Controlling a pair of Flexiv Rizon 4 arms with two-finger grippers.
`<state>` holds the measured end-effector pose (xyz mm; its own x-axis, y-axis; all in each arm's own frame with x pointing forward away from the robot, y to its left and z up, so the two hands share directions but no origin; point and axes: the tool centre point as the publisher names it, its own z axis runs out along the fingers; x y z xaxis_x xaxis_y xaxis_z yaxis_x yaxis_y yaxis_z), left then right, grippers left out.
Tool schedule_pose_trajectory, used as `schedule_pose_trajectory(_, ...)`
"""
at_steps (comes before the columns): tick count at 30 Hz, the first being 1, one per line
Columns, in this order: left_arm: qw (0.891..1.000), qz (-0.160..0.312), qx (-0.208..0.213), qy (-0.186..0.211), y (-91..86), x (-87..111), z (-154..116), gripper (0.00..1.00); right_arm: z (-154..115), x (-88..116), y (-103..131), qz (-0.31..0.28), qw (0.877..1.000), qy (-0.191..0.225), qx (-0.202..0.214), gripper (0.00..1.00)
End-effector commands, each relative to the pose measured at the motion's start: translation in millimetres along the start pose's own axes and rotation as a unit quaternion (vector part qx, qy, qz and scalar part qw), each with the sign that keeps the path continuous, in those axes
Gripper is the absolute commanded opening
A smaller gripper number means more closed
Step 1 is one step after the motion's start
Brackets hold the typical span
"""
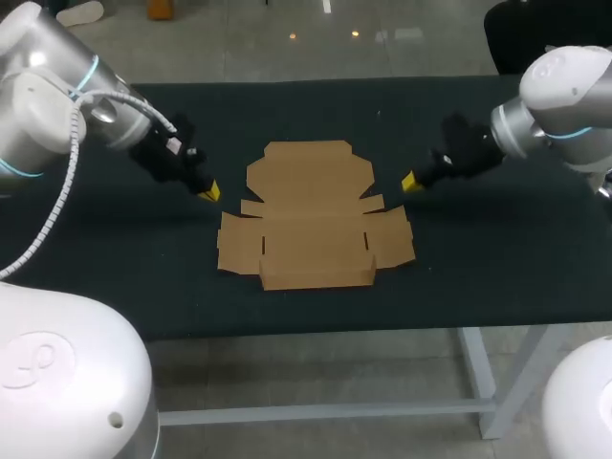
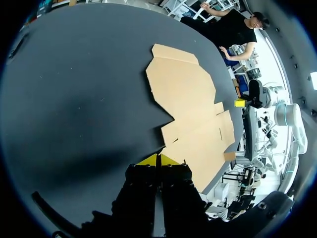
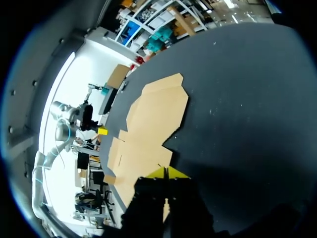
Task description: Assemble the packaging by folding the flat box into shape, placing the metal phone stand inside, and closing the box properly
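Observation:
A flat, unfolded brown cardboard box (image 1: 314,218) lies in the middle of the dark table (image 1: 115,268). My left gripper (image 1: 209,192) hovers just off the box's left side, its yellow tips pressed together and empty. On the opposite side my right gripper (image 1: 409,182) is likewise shut with nothing in it. In the left wrist view the box (image 2: 190,114) stretches ahead of the shut gripper (image 2: 158,159), and my other arm's yellow tip (image 2: 239,103) shows beyond it. The right wrist view has the box (image 3: 148,134) ahead of its shut gripper (image 3: 166,172). No metal phone stand is visible.
The dark table surface (image 2: 74,89) extends to either side of the box. The table's front edge (image 1: 316,333) runs just below the box's near flap.

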<state>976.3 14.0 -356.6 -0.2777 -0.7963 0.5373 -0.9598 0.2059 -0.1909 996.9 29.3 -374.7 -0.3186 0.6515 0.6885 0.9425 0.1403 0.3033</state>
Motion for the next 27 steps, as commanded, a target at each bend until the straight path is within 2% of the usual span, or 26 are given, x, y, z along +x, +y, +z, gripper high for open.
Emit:
schedule_pose_trajectory(1, 1.0, 0.0, 0.002, 0.007, -1.2, -3.5, 5, 0.0, 7, -3, 1, 0.002, 1.0, 0.003, 0.002, 0.0)
schedule_pose_trajectory(6, 1.0, 0.001, 0.006, 0.012, -0.3, -4.8, 8, 0.0, 12, -7, -2, 0.01, 1.0, 0.006, 0.005, 0.0)
schedule_pose_trajectory(15, 1.0, -0.011, 0.013, 0.008, -0.7, -6.0, 14, 0.0, 25, -13, -4, 0.092, 0.996, -0.005, 0.0, 0.0)
schedule_pose_trajectory(27, 1.0, -0.021, 0.018, -0.004, -4.4, -8.6, 25, 0.0, 38, -10, -7, 0.104, 0.994, -0.026, 0.004, 0.0)
